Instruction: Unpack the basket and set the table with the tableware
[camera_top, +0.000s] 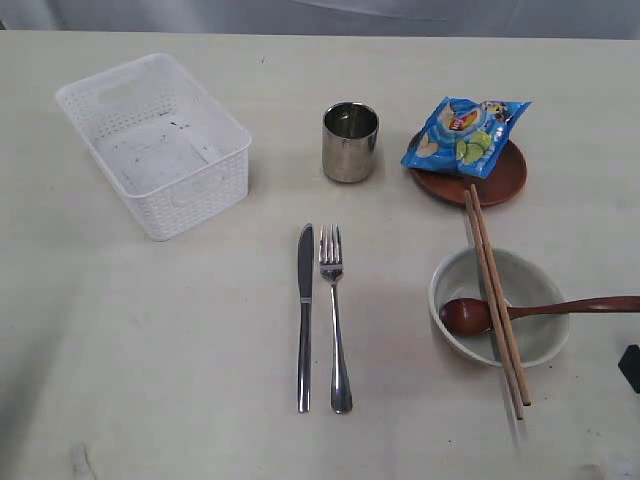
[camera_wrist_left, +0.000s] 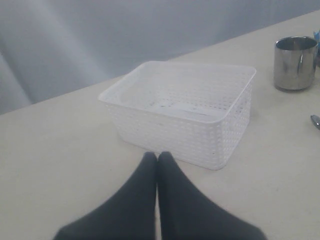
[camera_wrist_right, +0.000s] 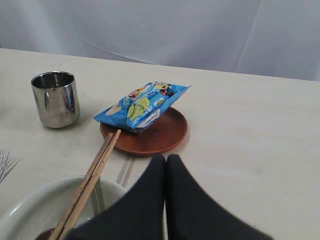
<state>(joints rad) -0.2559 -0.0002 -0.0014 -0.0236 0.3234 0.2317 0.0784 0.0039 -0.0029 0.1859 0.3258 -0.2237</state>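
The table (camera_top: 200, 340) held the basket (camera_top: 200, 195) at the left. At right the plate (camera_top: 500, 186) lay under a snack bag (camera_top: 465, 133), the bowl (camera_top: 545, 335) nearer — spoon (camera_top: 470, 315) inside, chopsticks (camera_top: 495, 300) across its rim. The cup (camera_top: 349, 150) stood between basket and plate, knife (camera_top: 304, 320) and fork (camera_top: 337, 330) side by side nearer. The left gripper (camera_wrist_left: 157, 159) and right gripper (camera_wrist_right: 166, 159) were pinched together, empty.
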